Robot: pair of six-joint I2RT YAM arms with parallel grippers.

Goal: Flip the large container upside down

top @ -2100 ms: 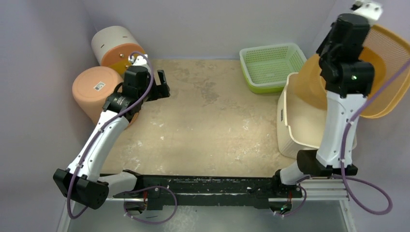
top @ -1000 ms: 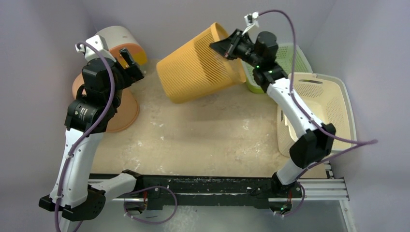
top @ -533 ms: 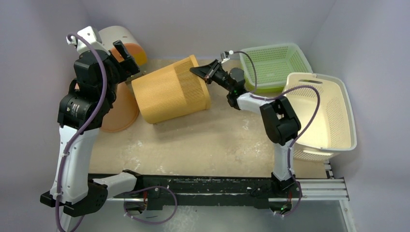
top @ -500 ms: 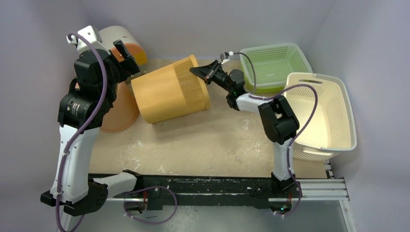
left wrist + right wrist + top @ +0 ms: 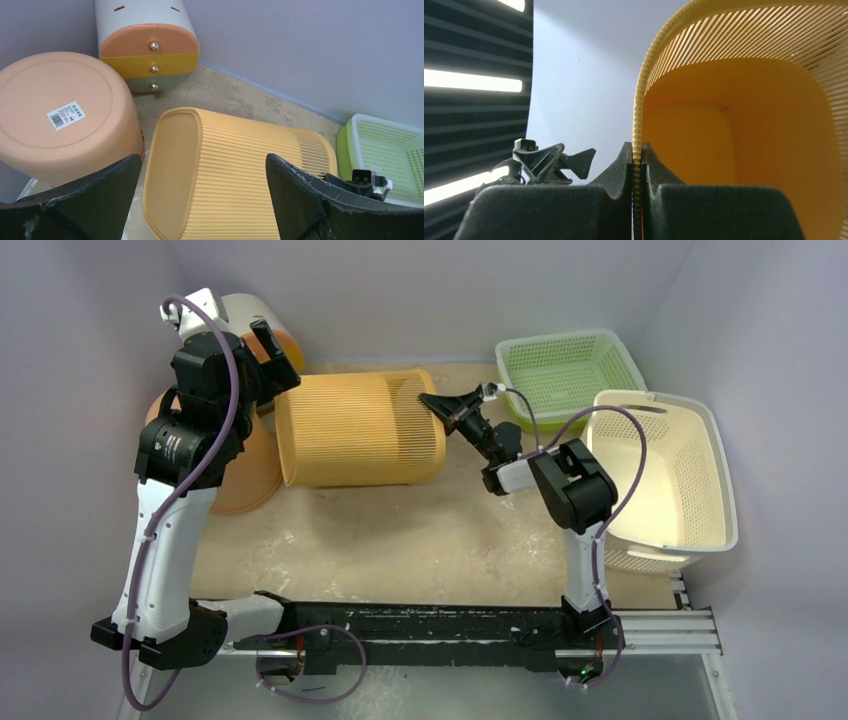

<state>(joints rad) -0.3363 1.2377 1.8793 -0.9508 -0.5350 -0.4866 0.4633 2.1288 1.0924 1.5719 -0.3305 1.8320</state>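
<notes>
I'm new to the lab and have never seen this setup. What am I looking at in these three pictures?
Two robot arms are bolted to a table. One picture looks down from above; the other two come from cameras on each wrist. The right claw is shut on the rim of a yellow-orange bin tipped on its side. The left claw hangs open above it. A cream tub stands open side up at the right, a green basket next to it; a peach bucket sits upside down beside a small drawer unit.

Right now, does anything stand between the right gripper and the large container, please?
Nothing lies between: the right gripper is shut on the yellow-orange bin, at its rim, and that bin is the large container.
</notes>
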